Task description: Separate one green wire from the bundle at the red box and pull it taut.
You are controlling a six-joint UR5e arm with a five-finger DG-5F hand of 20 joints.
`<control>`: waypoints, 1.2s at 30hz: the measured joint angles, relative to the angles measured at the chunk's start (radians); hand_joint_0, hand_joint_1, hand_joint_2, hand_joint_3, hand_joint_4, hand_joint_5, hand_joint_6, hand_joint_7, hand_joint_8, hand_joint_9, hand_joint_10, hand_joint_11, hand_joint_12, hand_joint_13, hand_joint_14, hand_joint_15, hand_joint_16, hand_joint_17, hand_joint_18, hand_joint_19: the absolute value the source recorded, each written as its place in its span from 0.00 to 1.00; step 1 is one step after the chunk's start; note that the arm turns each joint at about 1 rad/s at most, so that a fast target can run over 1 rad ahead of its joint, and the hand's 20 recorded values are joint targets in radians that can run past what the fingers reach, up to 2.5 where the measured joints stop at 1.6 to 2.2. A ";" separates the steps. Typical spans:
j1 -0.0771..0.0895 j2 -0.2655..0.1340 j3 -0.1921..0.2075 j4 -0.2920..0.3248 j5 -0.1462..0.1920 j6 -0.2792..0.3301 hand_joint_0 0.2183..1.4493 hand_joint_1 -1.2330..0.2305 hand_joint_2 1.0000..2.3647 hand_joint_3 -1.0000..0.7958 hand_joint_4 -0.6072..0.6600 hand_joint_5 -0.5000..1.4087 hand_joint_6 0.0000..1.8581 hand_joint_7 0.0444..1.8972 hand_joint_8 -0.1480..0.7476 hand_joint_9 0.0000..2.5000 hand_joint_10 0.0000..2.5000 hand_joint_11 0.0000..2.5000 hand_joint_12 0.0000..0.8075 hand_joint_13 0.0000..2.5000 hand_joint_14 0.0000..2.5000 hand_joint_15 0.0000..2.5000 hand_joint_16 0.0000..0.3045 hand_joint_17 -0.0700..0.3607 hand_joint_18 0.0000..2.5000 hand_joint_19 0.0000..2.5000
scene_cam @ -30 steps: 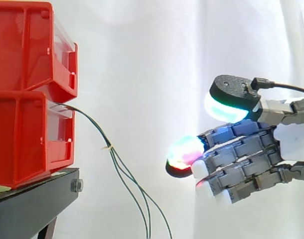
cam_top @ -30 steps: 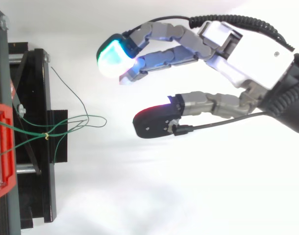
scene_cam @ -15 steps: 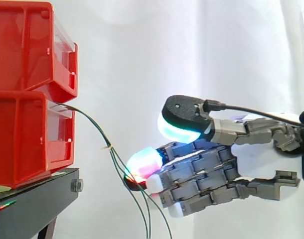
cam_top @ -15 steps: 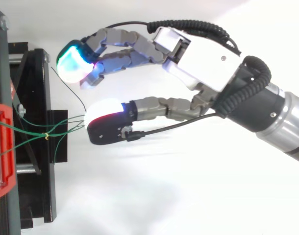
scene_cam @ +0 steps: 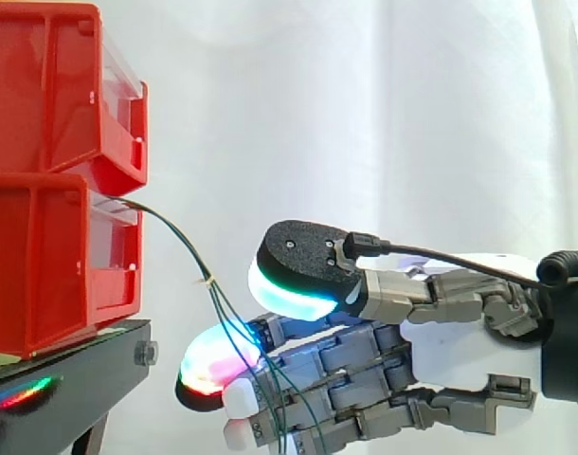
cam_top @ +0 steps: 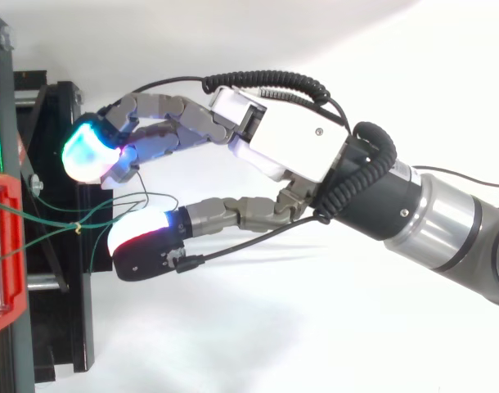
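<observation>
My hand [cam_top: 290,151] is reaching in from the right toward the red bins, and it is hanging unclenched, grasping nothing. My fingers [cam_top: 164,131] are stretching left with only a gentle bend, and my thumb [cam_top: 147,246] is standing well apart from them. In the top view the green wires [scene_cam: 183,239] are passing through the gap between thumb and fingers. In the side view the thumb's glowing pad is hovering above the strands while the fingers are lying behind them lower down. I cannot tell whether any pad is touching a strand.

The wires are coming out of the front of the lower red bin [scene_cam: 43,270], which is sitting under an upper red bin [scene_cam: 52,85]. Both are resting on a black stand [scene_cam: 71,384] before a white curtain [scene_cam: 365,114]. The stand's edge is lying just beyond my fingertips.

Seen from the side, the bundle is arcing right and downward to a small pale tie [scene_cam: 208,280], and below it the strands are fanning apart and dropping steeply past the bottom edge. Seen from above, its long axis is running left to right, from the red box toward my palm. One strand is looping near the thumb's tip and another is wandering up over the stand. Every strand is curving, so none is hanging taut.
</observation>
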 measured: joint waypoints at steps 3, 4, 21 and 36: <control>0.002 0.000 0.000 0.000 -0.006 0.002 0.26 0.36 0.00 0.28 0.70 0.20 0.27 0.49 0.45 0.32 0.01 0.21 0.46 0.23 0.00 0.11 0.19 0.46 0.19 0.12; 0.003 0.000 0.000 0.000 -0.008 0.004 0.27 0.36 0.00 0.28 0.69 0.20 0.27 0.49 0.45 0.32 0.01 0.21 0.46 0.23 0.00 0.11 0.19 0.46 0.19 0.12; 0.016 0.000 0.000 0.002 -0.027 0.029 0.29 0.38 0.00 0.29 0.71 0.21 0.27 0.51 0.45 0.37 0.01 0.22 0.45 0.25 0.00 0.11 0.18 0.45 0.20 0.13; 0.036 0.000 0.001 0.007 -0.031 0.082 0.30 0.39 0.00 0.30 0.70 0.22 0.27 0.57 0.45 0.38 0.01 0.22 0.45 0.25 0.00 0.11 0.18 0.44 0.21 0.13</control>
